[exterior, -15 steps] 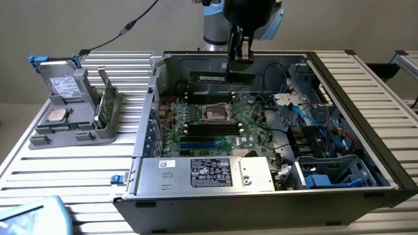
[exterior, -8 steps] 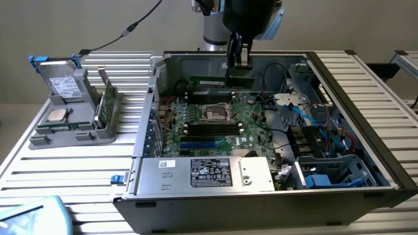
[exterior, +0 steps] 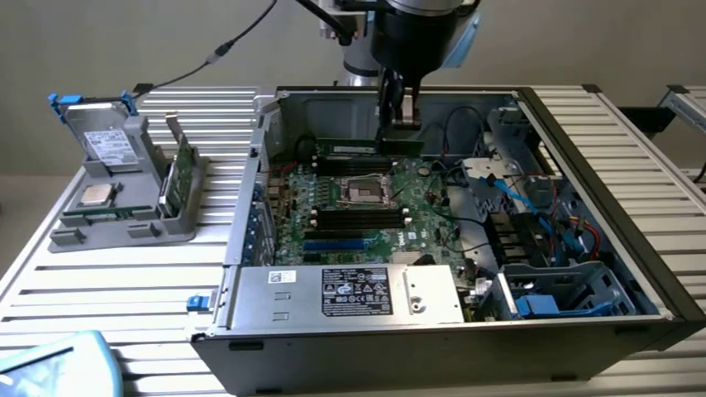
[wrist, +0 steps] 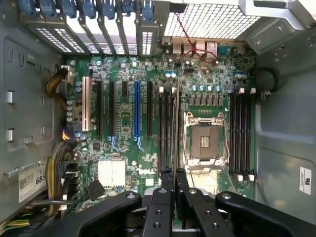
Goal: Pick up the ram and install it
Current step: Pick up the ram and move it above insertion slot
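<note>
Wrist view shows jaws gripping ram [wrist: 177, 129] edge-on.

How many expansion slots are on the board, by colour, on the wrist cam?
white slot: 1
blue slot: 1
black slots: 4, one of them short
Total: 6

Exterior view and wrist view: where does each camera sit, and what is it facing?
Exterior view: off the arm, high up, looking down into the open computer case; the arm and gripper show.
Wrist view: on the wrist, looking straight at the motherboard; the gripper's fingers show.
Shared: the gripper, the ram it grips, the motherboard.
</note>
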`<state>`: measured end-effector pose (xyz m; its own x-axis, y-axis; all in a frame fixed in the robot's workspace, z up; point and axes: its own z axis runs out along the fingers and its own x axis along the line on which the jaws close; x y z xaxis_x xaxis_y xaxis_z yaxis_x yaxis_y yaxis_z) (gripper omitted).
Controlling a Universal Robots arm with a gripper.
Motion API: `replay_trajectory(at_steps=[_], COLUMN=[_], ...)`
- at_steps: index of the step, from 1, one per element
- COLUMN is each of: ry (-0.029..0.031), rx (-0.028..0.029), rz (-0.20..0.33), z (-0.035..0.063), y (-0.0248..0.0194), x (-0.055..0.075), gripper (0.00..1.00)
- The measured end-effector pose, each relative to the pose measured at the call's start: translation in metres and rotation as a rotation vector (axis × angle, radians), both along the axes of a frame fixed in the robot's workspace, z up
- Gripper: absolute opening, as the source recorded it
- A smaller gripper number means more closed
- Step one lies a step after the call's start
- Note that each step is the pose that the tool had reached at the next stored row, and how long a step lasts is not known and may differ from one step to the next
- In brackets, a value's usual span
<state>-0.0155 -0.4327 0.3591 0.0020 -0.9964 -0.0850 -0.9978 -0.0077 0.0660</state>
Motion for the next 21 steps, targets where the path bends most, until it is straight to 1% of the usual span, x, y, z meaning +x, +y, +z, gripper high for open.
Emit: replay_trajectory(at_steps=[5,9,12,13,15,16,19,21], ry=[-0.0016,-0.0015,-0.0010,-0.0010,-0.0003,-0.0008,-0.0012,-0.0013], rx=[0.0040,0.0053,0.0055,0.0046,-0.0026,-0.0040,-0.0063,-0.0065], rz=[0.031,0.099,0.152,0.164,0.167,0.166,0.140,0.117], z=[-0.0092,-0.0165,-0.0217,-0.0230,-0.0249,-0.0260,-0.0294,-0.0322], y=[0.0001,0.0002,0.0001,0.0002,0.0002,0.0002,0.0002,0.0002], x=[-0.007,-0.008,-0.008,-0.008,-0.007,-0.007,-0.007,-0.007], gripper=[0.13,0.13,0.13,0.13,0.13,0.13,0.13,0.13])
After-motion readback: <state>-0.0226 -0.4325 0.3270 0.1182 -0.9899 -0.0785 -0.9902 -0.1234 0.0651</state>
